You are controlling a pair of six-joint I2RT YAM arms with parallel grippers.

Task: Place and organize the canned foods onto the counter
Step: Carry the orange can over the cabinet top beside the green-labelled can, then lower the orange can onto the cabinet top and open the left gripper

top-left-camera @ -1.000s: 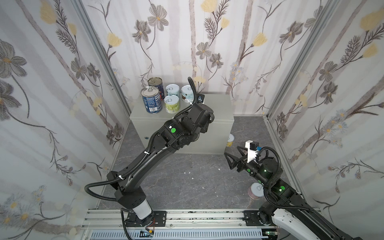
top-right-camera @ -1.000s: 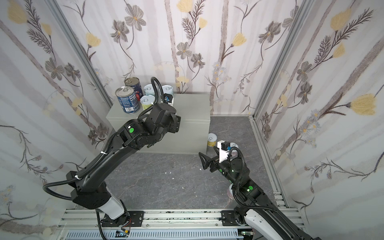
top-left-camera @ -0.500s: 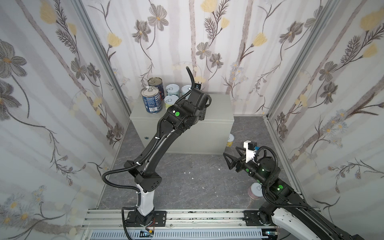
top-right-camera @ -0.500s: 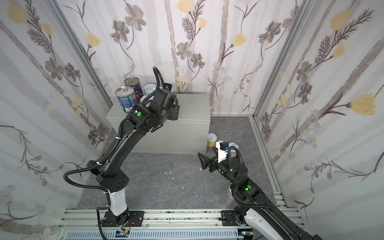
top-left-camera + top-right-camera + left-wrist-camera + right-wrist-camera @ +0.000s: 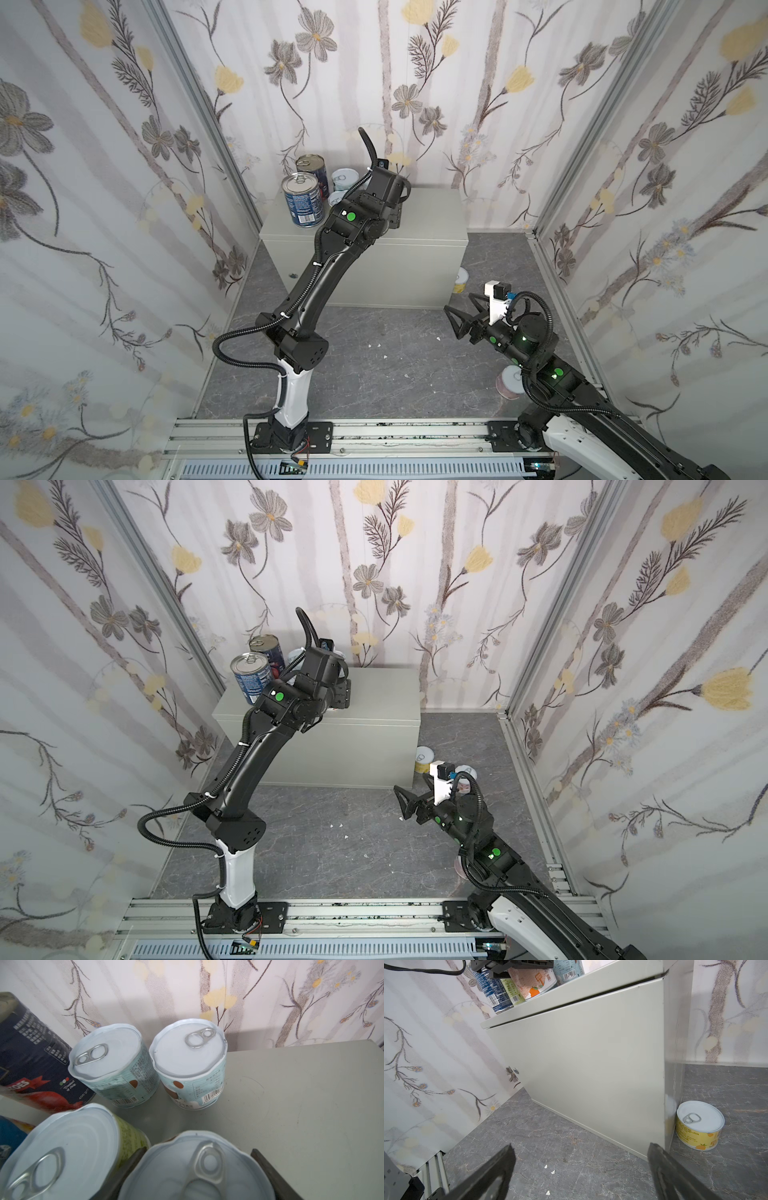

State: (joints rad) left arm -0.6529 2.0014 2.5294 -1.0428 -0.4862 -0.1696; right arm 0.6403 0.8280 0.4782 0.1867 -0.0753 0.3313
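Clamping a short pink-label can (image 5: 533,982) btwn its fingers (image 5: 133,1159), L gripper (image 5: 197,1149) is holding it at the counter (image 5: 428,216) top; green-label can (image 5: 62,1147) is sitting just beside it, two teal cans (image 5: 116,1068) ahead. R gripper (image 5: 580,1146) is hanging wide open, empty, over the floor (image 5: 550,1126); yellow can (image 5: 699,1124) is standing ahead-right, by the counter's side.

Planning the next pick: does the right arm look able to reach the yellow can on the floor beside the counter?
Probably yes: the right end effector is open, and the yellow can stands upright on bare floor just ahead. It sits close to the counter, so one finger may be cramped.
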